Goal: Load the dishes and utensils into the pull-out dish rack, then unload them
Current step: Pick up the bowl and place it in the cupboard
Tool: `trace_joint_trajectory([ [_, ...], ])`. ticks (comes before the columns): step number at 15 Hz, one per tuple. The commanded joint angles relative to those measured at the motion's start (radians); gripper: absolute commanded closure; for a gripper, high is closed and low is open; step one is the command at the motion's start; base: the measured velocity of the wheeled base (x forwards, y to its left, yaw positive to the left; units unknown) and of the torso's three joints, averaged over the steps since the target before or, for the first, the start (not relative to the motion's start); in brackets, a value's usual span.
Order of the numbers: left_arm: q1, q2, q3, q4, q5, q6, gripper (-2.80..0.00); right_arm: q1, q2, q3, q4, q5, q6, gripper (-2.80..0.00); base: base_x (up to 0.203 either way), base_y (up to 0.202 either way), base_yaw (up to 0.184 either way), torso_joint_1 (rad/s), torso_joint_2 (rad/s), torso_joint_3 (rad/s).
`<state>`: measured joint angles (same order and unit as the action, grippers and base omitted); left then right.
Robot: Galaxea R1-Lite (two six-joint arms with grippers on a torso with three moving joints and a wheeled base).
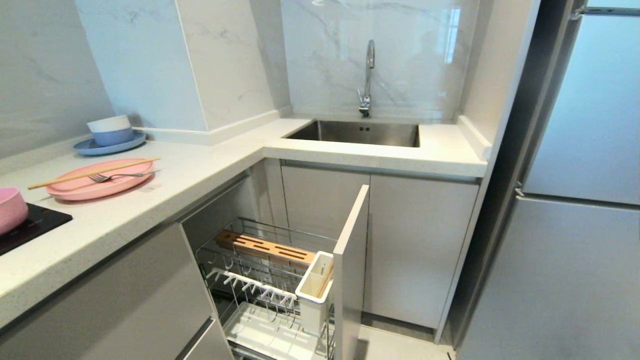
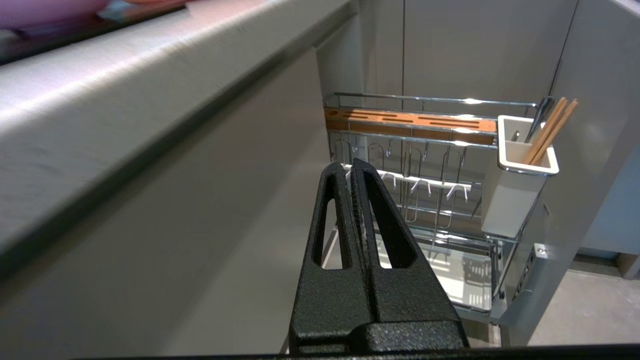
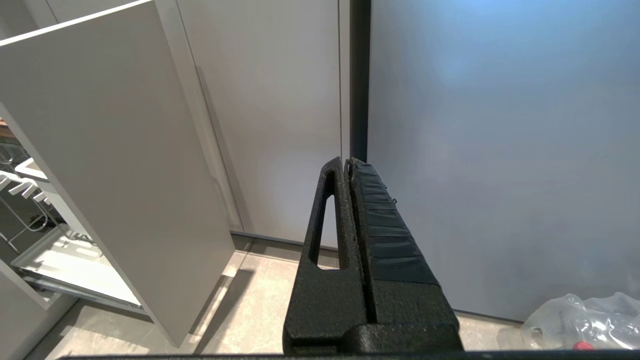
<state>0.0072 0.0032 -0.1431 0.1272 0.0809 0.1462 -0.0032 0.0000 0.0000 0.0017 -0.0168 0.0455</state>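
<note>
A pink plate point(image 1: 87, 187) lies on the counter at the left, with a pair of wooden chopsticks point(image 1: 95, 171) and a grey fork point(image 1: 120, 175) across it. Only part of the pink bowl point(image 1: 10, 207) shows, at the left edge. The pull-out dish rack point(image 1: 260, 270) stands open below the counter. Its white caddy point(image 2: 515, 200) holds wooden sticks point(image 2: 550, 127) and a grey handle point(image 2: 542, 112). My left gripper point(image 2: 351, 165) is shut and empty, low beside the cabinet front and pointing at the rack. My right gripper point(image 3: 347, 161) is shut and empty, facing the fridge door.
The rack's grey front panel point(image 1: 350, 270) juts out into the floor space. A blue plate with stacked bowls point(image 1: 110, 137), a sink point(image 1: 357, 132) with a faucet point(image 1: 368, 75), a black hob point(image 1: 35, 225) and a fridge point(image 1: 585, 200) surround it. A plastic bag point(image 3: 585, 320) lies on the floor.
</note>
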Motion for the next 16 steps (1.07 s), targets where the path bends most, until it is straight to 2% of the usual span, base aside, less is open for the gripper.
trace_joint_trajectory([
  [1, 0.0, -0.004, 0.103, -0.166, -0.014, 0.002, 0.0, 0.0, 0.0, 0.002, 0.0, 0.0, -0.001, 0.0, 0.0, 0.0, 0.0, 0.0, 0.0, 0.0],
  [2, 0.0, -0.004, 0.125, -0.236, -0.03, 0.004, 0.0, 0.0, 0.0, 0.002, 0.0, 0.0, 0.0, 0.0, 0.0, 0.0, 0.0, 0.0, 0.0, 0.0],
  [4, 0.0, -0.004, 0.137, -0.178, -0.083, 0.039, 0.0, 0.0, 0.0, 0.002, 0.0, 0.0, 0.0, 0.0, 0.0, 0.0, 0.0, 0.0, 0.0, 0.0],
  [5, 0.0, -0.005, 0.141, -0.143, -0.145, 0.059, 0.0, 0.0, 0.0, 0.002, 0.0, 0.0, 0.0, 0.0, 0.0, 0.0, 0.0, 0.0, 0.0, 0.0],
  [6, 0.0, -0.003, 0.137, -0.113, -0.156, 0.066, 0.0, 0.0, 0.0, 0.002, 0.0, 0.0, -0.001, 0.0, 0.0, 0.0, 0.0, 0.0, 0.0, 0.0],
  [8, 0.0, -0.005, 0.138, -0.114, -0.148, 0.031, 0.0, 0.0, 0.0, 0.002, 0.0, 0.0, -0.001, 0.0, 0.0, 0.0, 0.0, 0.0, 0.0, 0.0],
  [11, 0.0, -0.005, 0.142, -0.118, -0.111, -0.09, 0.0, 0.0, 0.0, 0.002, 0.0, 0.0, 0.0, 0.0, 0.0, 0.0, 0.0, 0.0, 0.0, 0.0],
  [13, 0.0, -0.003, 0.143, -0.123, -0.104, -0.114, 0.0, 0.0, 0.0, 0.002, 0.0, 0.0, 0.0, 0.0, 0.0, 0.0, 0.0, 0.0, 0.0, 0.0],
  [16, 0.0, -0.003, 0.143, -0.123, -0.104, -0.115, 0.0, 0.0, 0.0, 0.002, 0.0, 0.0, -0.001, 0.0, 0.0, 0.0, 0.0, 0.0, 0.0, 0.0],
])
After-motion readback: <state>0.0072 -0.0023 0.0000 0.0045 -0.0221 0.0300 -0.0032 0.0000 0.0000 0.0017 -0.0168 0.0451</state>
